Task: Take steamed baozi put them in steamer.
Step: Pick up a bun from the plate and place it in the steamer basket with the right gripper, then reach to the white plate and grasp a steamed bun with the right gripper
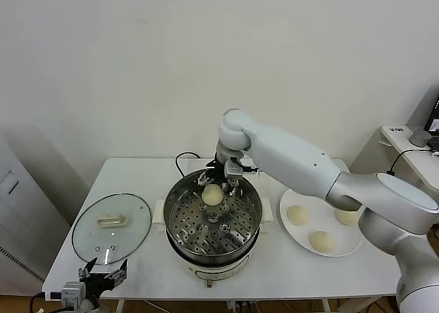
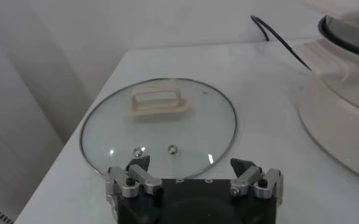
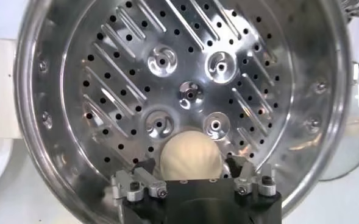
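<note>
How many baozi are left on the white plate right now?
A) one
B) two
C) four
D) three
D: three baozi lie on the plate; a fourth sits on the steamer tray between the right gripper's open fingers.

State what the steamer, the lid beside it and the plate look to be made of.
Steamer: polished metal, likely stainless steel; mirror-like walls and a perforated tray.
Lid: clear glass with a thin metal rim, the table showing through; the cream handle looks like plastic.
Plate: glossy white, ceramic or plastic; unclear which.
</note>
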Controlling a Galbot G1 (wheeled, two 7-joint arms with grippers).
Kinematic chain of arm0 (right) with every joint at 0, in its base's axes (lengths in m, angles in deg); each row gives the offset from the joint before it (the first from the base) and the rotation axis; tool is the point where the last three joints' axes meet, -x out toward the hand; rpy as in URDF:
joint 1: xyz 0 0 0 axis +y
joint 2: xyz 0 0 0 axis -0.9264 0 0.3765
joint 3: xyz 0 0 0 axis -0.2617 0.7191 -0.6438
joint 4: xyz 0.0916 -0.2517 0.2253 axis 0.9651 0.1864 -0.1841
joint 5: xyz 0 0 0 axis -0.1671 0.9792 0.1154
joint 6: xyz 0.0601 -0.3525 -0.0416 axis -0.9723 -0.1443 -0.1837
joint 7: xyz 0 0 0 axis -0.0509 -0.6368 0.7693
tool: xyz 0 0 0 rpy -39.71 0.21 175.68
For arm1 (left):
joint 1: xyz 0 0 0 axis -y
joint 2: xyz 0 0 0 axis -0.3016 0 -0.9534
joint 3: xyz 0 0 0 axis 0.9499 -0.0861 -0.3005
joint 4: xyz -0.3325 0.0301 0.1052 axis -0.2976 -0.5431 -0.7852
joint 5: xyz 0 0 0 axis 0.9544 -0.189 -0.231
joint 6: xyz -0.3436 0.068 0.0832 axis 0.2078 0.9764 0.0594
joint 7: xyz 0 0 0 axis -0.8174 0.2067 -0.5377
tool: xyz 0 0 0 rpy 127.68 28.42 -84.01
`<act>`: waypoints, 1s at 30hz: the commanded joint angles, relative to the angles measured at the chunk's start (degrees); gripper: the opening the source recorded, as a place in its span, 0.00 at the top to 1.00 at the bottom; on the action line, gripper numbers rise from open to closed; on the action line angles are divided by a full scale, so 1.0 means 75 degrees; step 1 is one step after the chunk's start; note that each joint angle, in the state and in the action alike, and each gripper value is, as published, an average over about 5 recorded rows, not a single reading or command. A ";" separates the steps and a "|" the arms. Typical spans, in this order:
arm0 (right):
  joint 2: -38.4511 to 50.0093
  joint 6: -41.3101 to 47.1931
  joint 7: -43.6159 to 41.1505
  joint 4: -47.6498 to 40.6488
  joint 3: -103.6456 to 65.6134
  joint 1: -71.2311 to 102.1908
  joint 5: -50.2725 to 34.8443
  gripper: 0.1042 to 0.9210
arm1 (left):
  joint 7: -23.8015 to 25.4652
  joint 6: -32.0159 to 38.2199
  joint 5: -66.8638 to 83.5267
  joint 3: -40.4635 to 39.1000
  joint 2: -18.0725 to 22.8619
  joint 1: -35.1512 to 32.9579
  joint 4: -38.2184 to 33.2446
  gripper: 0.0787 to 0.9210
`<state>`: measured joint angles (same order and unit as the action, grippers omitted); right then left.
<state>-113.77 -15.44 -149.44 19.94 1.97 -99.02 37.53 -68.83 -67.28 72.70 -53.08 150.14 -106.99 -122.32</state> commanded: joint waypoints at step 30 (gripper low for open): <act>0.2720 0.5545 0.0039 -0.2209 0.2525 -0.0958 -0.4167 0.12 | -0.0001 0.0017 0.0046 0.0082 -0.0031 -0.0010 -0.0100 0.12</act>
<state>-95.47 16.75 -150.00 5.00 19.29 -109.58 8.29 -68.86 -67.19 73.04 -52.46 149.91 -107.07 -123.16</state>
